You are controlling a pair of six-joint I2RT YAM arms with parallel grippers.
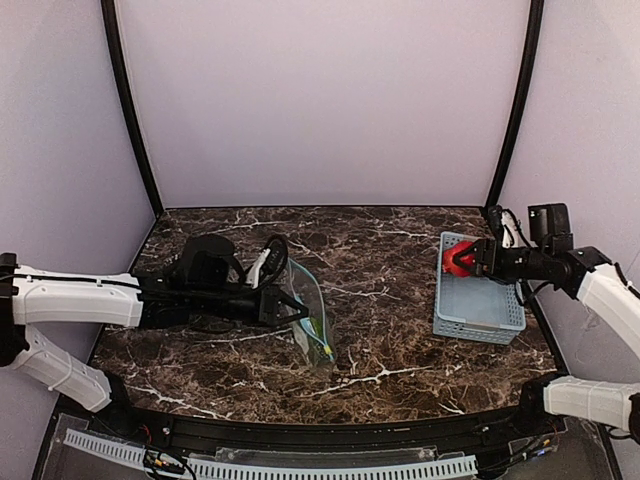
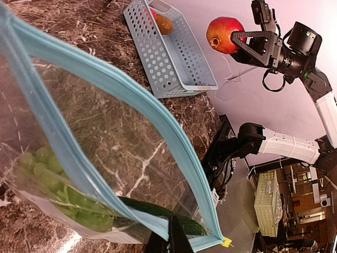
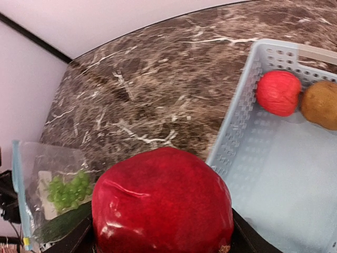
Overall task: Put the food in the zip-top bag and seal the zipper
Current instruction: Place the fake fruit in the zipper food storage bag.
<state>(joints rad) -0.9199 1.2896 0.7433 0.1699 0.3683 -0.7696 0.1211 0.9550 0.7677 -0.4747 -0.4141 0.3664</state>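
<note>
The clear zip-top bag [image 1: 312, 300] stands left of the table's middle, its mouth held open. My left gripper [image 1: 296, 310] is shut on its teal zipper [image 2: 186, 160] edge; the gripper's dark tips [image 2: 170, 239] pinch the strip near one corner. A green grape bunch [image 2: 47, 174] and a dark green long piece [image 2: 158, 213] lie inside the bag. My right gripper [image 1: 460, 258] is shut on a big round red fruit [image 3: 163, 205], held in the air over the basket's far left corner. A smaller red fruit [image 3: 278, 92] and a brown oval one [image 3: 320, 104] lie in the basket.
The light-blue plastic basket [image 1: 478, 305] sits at the right side of the dark marble table [image 1: 390, 350], close to the right wall. Black frame posts [image 1: 130, 110] stand at both back corners. A marble gap separates bag and basket.
</note>
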